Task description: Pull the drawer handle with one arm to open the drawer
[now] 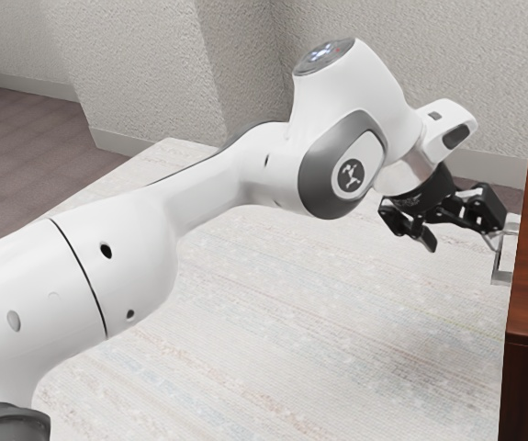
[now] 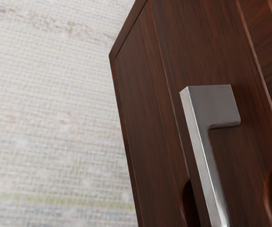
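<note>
Drawer handle [image 2: 206,142], a brushed metal bar, stands off the dark wooden drawer front [image 2: 150,118] just ahead of my jaws, which are spread and grasping nothing. I judge I should centre the bar between them, clench squarely, then pull straight back.

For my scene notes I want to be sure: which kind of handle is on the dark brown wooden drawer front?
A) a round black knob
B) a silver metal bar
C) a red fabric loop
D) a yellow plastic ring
B: the wrist view shows a silver metal bar handle with a squared end, mounted on the dark brown wooden drawer front.
</note>
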You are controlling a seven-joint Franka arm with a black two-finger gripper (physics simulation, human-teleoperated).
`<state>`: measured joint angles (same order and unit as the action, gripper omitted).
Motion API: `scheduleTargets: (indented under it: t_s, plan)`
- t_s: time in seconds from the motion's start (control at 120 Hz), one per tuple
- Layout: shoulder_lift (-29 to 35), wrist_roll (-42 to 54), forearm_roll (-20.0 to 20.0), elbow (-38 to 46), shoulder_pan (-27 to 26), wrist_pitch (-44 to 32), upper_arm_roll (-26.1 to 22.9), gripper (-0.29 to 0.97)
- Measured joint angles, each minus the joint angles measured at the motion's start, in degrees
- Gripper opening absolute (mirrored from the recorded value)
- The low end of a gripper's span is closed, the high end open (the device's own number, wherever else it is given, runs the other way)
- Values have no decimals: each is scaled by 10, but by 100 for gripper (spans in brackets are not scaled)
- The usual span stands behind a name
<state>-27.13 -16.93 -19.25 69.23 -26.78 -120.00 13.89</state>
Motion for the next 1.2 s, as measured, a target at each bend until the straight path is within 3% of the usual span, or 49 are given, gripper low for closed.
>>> scheduleTargets:
  t_s: [0.775,1.2]
  plan:
    - [0,-8,1,12,-2,-7,-11,35]
    - [55,-12,3,91,4,-19,-9,29]
